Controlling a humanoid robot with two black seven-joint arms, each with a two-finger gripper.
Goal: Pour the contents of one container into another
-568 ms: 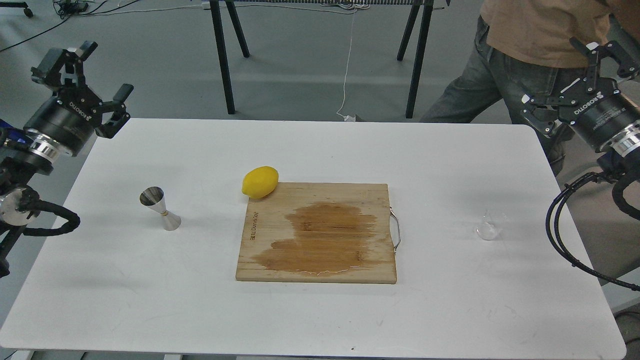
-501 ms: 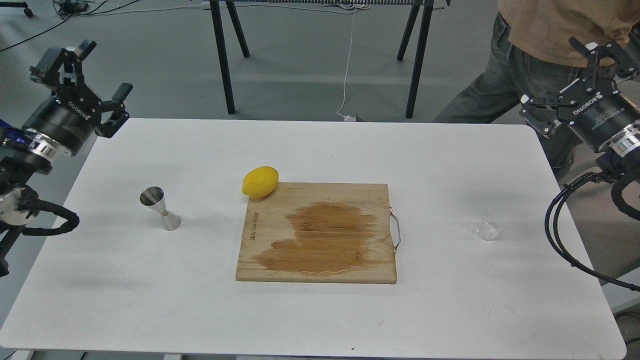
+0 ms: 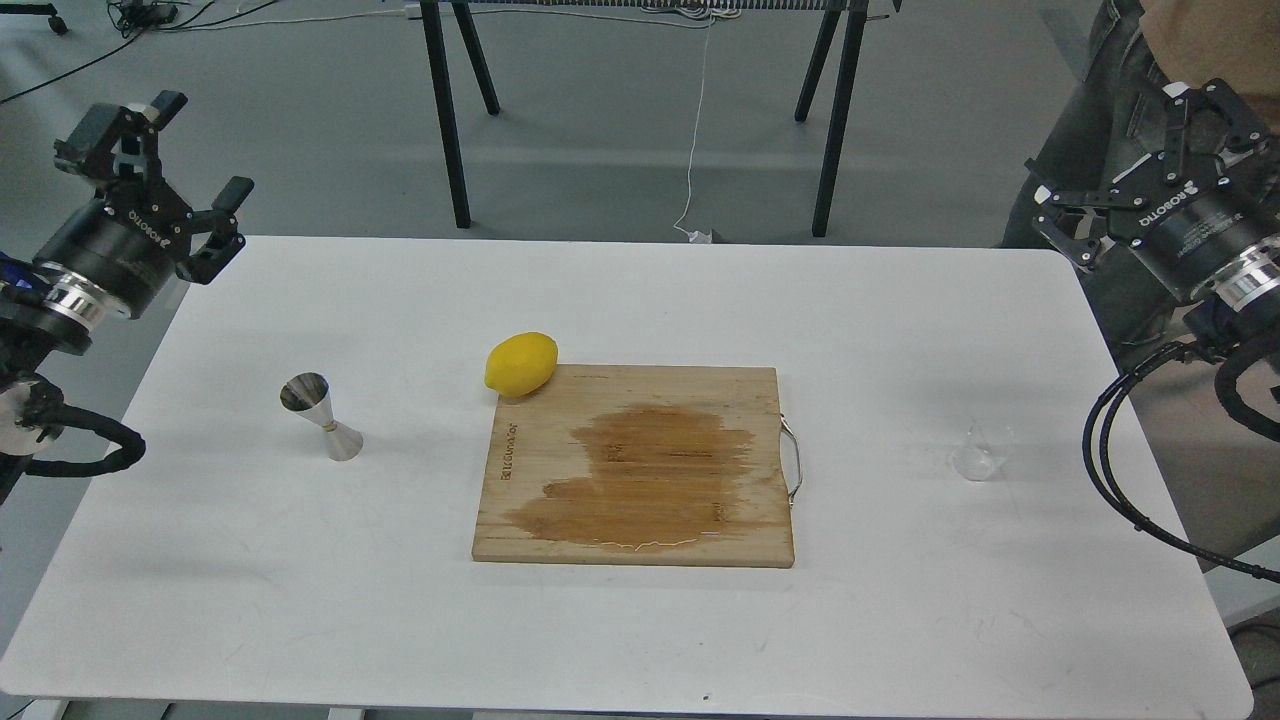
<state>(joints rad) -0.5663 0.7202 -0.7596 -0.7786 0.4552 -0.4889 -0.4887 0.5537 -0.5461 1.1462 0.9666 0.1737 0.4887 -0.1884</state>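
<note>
A small clear glass vessel (image 3: pixel 976 452) stands on the white table (image 3: pixel 640 640) at the right, past the cutting board's handle. A shiny steel jigger (image 3: pixel 320 417) stands upright at the left of the table. My left gripper (image 3: pixel 170 160) hangs open above the table's far left corner, well back from the jigger, holding nothing. My right gripper (image 3: pixel 1140 165) is open above the far right corner, far behind the glass vessel, and also holds nothing.
A wooden cutting board (image 3: pixel 640 470) with a wet dark patch lies in the middle. A yellow lemon (image 3: pixel 520 363) rests at its far left corner. A person (image 3: pixel 1150 60) stands behind the right corner. Black table legs (image 3: pixel 445 110) stand beyond.
</note>
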